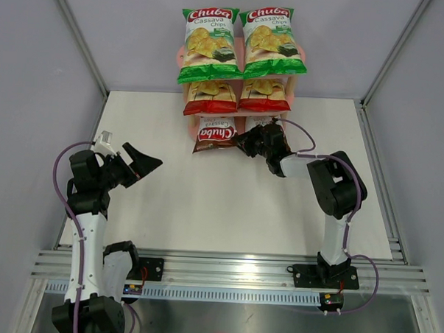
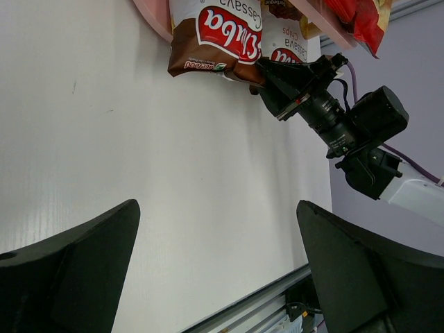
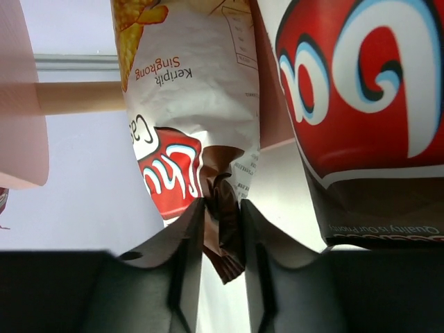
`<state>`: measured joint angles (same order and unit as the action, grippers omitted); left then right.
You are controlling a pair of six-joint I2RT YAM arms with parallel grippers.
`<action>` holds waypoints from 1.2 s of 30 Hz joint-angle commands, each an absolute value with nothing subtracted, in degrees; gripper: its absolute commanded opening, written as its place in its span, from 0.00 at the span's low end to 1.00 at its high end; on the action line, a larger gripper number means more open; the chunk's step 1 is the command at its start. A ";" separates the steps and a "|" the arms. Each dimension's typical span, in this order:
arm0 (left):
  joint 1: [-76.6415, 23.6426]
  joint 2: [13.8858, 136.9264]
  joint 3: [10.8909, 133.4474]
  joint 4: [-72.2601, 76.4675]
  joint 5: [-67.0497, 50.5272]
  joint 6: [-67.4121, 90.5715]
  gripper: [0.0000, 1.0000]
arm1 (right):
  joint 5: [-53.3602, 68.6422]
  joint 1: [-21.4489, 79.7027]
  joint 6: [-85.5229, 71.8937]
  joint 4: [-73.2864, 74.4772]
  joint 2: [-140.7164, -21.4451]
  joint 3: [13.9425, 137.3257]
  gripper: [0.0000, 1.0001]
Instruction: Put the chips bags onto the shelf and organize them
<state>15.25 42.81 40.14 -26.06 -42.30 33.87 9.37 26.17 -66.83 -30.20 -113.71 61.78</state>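
Our right end effector pinches the crinkly end seam of a brown chips bag, which we think is light, puffy, slippery and easy to crush, at the shelf in the upper middle of the top view, while our left end effector hangs spread open at the left.

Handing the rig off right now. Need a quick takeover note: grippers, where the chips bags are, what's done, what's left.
Left gripper: open, holding nothing, above the white table, left side.
Right gripper: shut on the crumpled end of the second dark brown chips bag, at the bottom right of the pink three-tier shelf.
Done: two green chips bags on top, two red chips bags in the middle, first dark brown chips bag bottom left.
Left: seat the held bag beside it (cannot tell if it already rests there), release, withdraw.
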 commanded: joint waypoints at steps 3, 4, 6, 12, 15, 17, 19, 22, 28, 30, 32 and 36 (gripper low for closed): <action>14.94 42.10 42.01 -24.52 -44.56 33.13 0.99 | 8.44 25.75 -66.53 -30.15 -112.14 62.40 0.25; 14.94 42.10 42.10 -24.43 -44.56 33.05 0.99 | 8.35 25.84 -66.53 -29.97 -112.50 63.01 0.23; 15.03 42.19 42.19 -24.70 -44.39 32.96 0.99 | 7.04 25.84 -66.80 -29.45 -112.94 63.54 0.18; 14.94 42.28 42.27 -24.70 -44.12 32.87 0.99 | 4.75 25.66 -67.50 -25.94 -115.48 67.57 0.15; 14.94 42.28 42.45 -25.05 -44.03 32.87 0.99 | 3.96 25.58 -67.59 -24.26 -116.10 69.17 0.15; 14.94 42.19 42.36 -25.14 -43.51 32.61 0.99 | 3.25 25.58 -67.76 -24.08 -115.67 69.08 0.15; 14.94 42.45 42.19 -24.87 -43.07 32.78 0.99 | 3.51 25.49 -67.59 -24.00 -115.66 69.34 0.15; 15.03 42.89 42.19 -24.78 -42.80 32.61 0.99 | 4.13 25.49 -67.15 -24.17 -114.01 68.47 0.22; 14.94 42.63 43.50 -27.24 -38.86 30.59 0.99 | 3.96 25.40 -66.01 -24.87 -107.33 63.64 0.40; 14.94 42.45 43.94 -28.73 -37.19 29.71 0.99 | 3.96 25.31 -65.40 -24.52 -105.30 61.97 0.43; 14.68 42.36 45.35 -31.45 -32.28 27.43 0.99 | 3.61 25.22 -65.04 -24.17 -101.79 60.56 0.45; 12.92 42.27 47.98 -34.80 -18.76 23.39 0.99 | 4.56 24.96 -62.59 -22.94 -95.55 54.78 0.56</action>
<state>14.13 42.83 43.88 -32.64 -30.63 28.12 5.04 25.65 -65.76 -23.14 -101.60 58.06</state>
